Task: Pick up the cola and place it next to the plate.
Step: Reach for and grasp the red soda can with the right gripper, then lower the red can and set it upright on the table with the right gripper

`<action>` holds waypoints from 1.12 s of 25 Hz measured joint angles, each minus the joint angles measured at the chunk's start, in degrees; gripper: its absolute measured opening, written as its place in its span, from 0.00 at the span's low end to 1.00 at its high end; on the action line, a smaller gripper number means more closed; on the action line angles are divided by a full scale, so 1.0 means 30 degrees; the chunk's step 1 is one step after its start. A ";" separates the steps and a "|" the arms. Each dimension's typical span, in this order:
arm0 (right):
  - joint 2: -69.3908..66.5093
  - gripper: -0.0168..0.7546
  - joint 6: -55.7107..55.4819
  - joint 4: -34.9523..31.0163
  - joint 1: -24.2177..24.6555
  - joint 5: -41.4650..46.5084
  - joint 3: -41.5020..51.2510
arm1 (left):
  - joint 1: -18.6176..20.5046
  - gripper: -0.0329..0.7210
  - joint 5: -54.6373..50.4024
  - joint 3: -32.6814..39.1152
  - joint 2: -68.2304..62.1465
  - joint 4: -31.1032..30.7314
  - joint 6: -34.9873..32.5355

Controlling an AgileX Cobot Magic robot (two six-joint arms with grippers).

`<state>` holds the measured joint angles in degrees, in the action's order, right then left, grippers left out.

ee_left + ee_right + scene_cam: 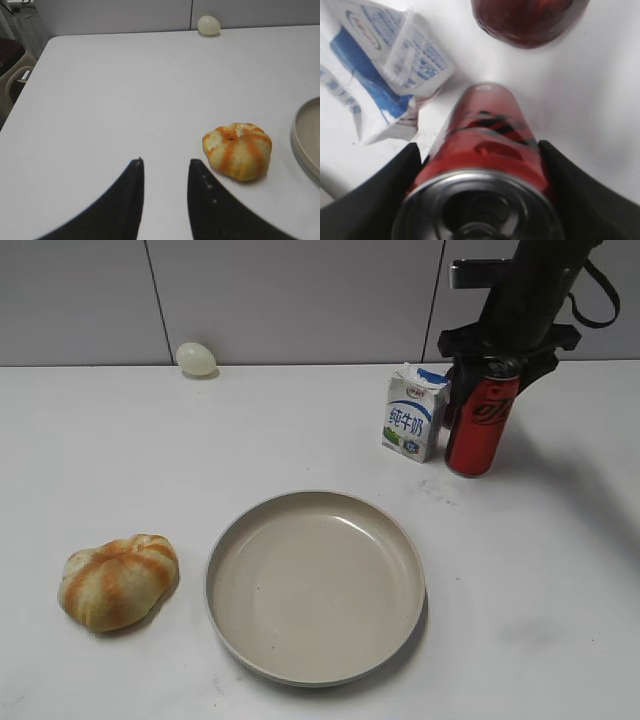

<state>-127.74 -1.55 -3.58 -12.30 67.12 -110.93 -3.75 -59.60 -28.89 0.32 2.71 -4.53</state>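
Note:
The cola (482, 425) is a tall slim red can standing upright at the back right of the table, just right of a milk carton. My right gripper (497, 365) comes down over its top, and in the right wrist view the two black fingers (477, 150) press on both sides of the cola (490, 135), whose silver top faces the camera. The large beige plate (315, 585) lies in the front middle, well apart from the can, and its edge shows in the left wrist view (306, 135). My left gripper (165, 162) is open and empty over bare table.
A blue and white milk carton (415, 415) (380, 55) stands close beside the can. A dark red apple (527, 20) lies just behind it. An orange-striped bun (118, 580) (237, 150) sits front left. A pale egg (196, 358) (208, 25) lies by the back wall.

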 joint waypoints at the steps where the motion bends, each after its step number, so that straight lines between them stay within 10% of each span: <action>1: 0.0000 0.71 -0.0022 0.0000 0.0000 0.0130 0.0000 | 0.0000 0.36 0.0000 0.0000 0.0000 0.0000 0.0000; 15: 0.3458 0.71 -0.0286 -0.0471 -0.0449 0.0827 -0.0171 | 0.0000 0.36 0.0000 0.0000 0.0000 0.0000 0.0000; 28: 0.4383 0.71 -0.0308 0.0349 -0.6282 0.0255 -0.0289 | 0.0000 0.36 0.0000 0.0000 0.0000 0.0000 0.0000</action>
<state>-114.59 -2.47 -2.53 -31.15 67.89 -111.80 -3.75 -59.60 -28.89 0.32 2.71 -4.53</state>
